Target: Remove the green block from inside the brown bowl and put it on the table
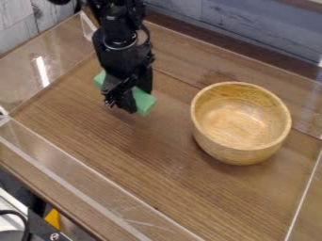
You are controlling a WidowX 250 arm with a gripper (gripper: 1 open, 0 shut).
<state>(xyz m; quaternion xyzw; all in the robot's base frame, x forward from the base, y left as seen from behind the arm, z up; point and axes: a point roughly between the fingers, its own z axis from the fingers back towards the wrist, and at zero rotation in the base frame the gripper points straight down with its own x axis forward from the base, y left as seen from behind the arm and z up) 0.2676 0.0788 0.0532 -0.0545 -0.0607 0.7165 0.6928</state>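
Because it must end up on the worktop [189,184], the green block [126,91] is kept clamped in the closed end effector [124,100], held low over bare wood well left of the brown bowl [240,121], which is seen empty.

Worktop [113,151]: brown wood grain under my arm, the grain running across it.
Edging: clear acrylic walls [63,179] stood around it.
Resting on it: a tan wooden bowl [240,121], upright, at the right.
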